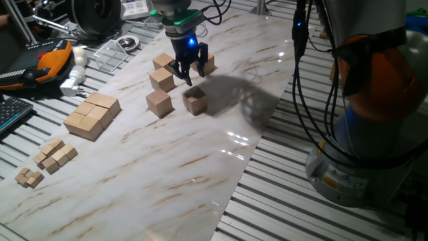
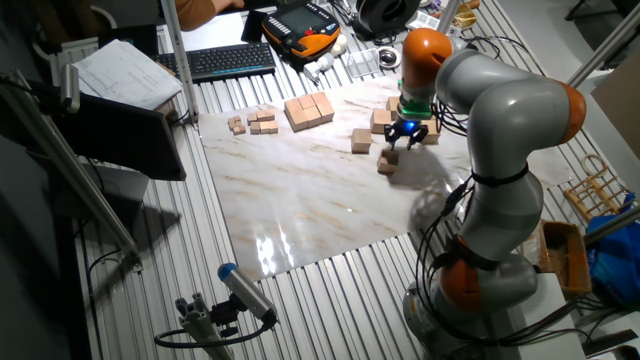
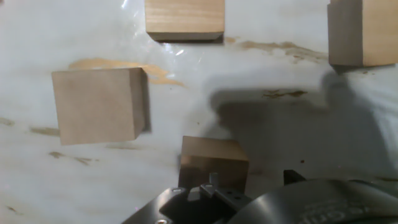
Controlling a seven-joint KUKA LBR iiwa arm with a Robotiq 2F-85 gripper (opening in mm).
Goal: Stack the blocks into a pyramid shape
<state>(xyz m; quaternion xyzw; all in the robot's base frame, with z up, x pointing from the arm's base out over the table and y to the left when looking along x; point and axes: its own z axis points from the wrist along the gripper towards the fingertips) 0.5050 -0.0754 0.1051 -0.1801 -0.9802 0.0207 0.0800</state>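
1. Nearest in the one fixed view, a block [image 1: 194, 100] is seen alone on the marble-patterned table [image 1: 167, 167], just below the gripper [image 1: 188, 72].
2. Beside it, another block [image 1: 159, 103] is set apart to the left.
3. The gripper is held just above these, its dark fingers spread apart; nothing is seen clamped between them.
4. Behind the fingers, a block [image 1: 162, 79] and a further block [image 1: 163, 61] are placed close together.
5. Another block [image 1: 208, 64] is partly hidden behind the gripper.
6. Off to the left, a larger slab of joined cubes [image 1: 91, 115] is laid.
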